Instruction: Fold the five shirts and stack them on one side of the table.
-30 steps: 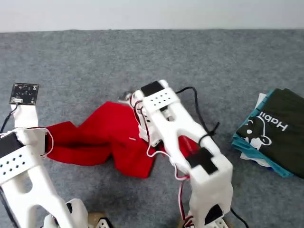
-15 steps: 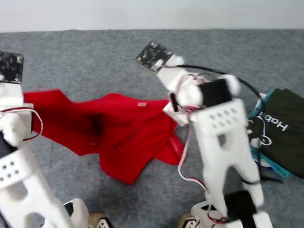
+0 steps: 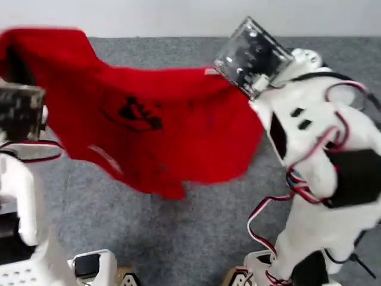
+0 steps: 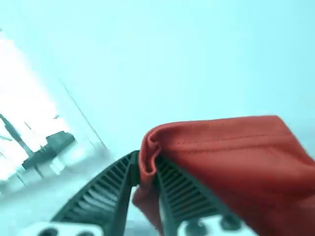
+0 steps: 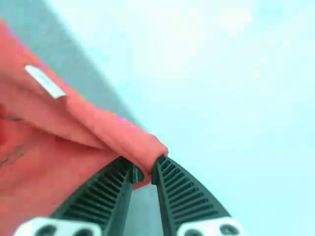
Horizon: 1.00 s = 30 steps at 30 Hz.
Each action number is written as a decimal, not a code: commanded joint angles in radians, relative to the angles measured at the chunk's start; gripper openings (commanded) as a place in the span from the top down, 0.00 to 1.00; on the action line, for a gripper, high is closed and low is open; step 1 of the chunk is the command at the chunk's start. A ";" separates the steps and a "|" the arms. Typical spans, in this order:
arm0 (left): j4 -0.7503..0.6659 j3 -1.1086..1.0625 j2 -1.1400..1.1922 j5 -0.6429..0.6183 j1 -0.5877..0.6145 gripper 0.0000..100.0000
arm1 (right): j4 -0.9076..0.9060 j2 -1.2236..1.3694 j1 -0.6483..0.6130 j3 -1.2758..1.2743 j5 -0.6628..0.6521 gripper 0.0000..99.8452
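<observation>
Right arm (image 3: 315,179): white printed shell, black servo blocks, looped red, white and black cables, camera board (image 3: 253,56) in a clear housing. Left arm (image 3: 24,196): white shell, dark circuit board (image 3: 21,113), red and white wiring. Left gripper (image 4: 146,164) and right gripper (image 5: 144,169): ribbed black fingers (image 5: 184,196) on white bases with dark screw holes.

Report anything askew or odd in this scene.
The red shirt is lifted off the table, pinched at bunched edges by the left gripper and the right gripper. It drapes lopsided between them, and its lower edge sags unevenly. No damage is visible.
</observation>
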<state>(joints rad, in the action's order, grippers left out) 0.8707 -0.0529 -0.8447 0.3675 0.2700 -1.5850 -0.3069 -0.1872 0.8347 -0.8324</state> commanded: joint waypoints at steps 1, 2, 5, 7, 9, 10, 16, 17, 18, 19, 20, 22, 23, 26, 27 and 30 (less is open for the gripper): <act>-0.187 0.045 -0.020 0.084 -0.006 0.99 | 0.079 -0.036 0.045 0.087 -0.034 0.99; -0.215 0.045 -0.021 0.101 -0.006 0.99 | 0.097 -0.036 0.061 0.103 -0.034 0.99; -0.273 0.068 -0.025 0.115 -0.008 0.99 | 0.128 -0.036 0.105 0.160 -0.035 0.99; -0.281 0.105 -0.025 0.115 -0.008 0.99 | 0.117 -0.036 0.116 0.198 -0.052 0.99; -0.279 0.139 -0.021 0.117 -0.008 0.99 | 0.096 -0.036 0.122 0.235 -0.060 0.99; -0.279 0.153 -0.021 0.118 -0.008 0.99 | 0.077 -0.036 0.130 0.252 -0.060 0.99; -0.275 0.234 -0.026 0.118 -0.006 0.99 | -0.065 -0.038 0.202 0.391 -0.057 0.99; -0.267 0.254 -0.028 0.118 -0.002 0.99 | -0.093 -0.038 0.214 0.425 -0.057 0.99; -0.253 0.285 -0.028 0.118 -0.002 0.99 | -0.124 -0.038 0.225 0.463 -0.057 0.99; -0.235 0.318 -0.028 0.118 -0.002 0.99 | -0.154 -0.038 0.232 0.503 -0.057 0.99; -0.212 0.352 -0.028 0.118 -0.002 0.99 | -0.186 -0.038 0.242 0.540 -0.057 0.99; -0.167 0.412 -0.028 0.117 -0.002 0.99 | -0.213 -0.038 0.263 0.586 -0.055 0.99; -0.144 0.432 -0.028 0.117 -0.006 0.99 | -0.211 -0.038 0.280 0.589 -0.057 0.99; -0.071 0.444 -0.018 0.117 -0.008 0.99 | -0.211 -0.035 0.318 0.531 -0.057 0.99; -0.043 0.438 -0.011 0.118 -0.009 0.99 | -0.211 -0.035 0.317 0.480 -0.058 0.99; -0.005 0.361 0.025 0.118 -0.009 0.99 | -0.211 -0.036 0.315 0.299 -0.060 0.99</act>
<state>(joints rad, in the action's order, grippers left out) 0.8385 0.3506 -0.8738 0.4733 0.2639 -1.7568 -0.3468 0.1089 1.2858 -0.8830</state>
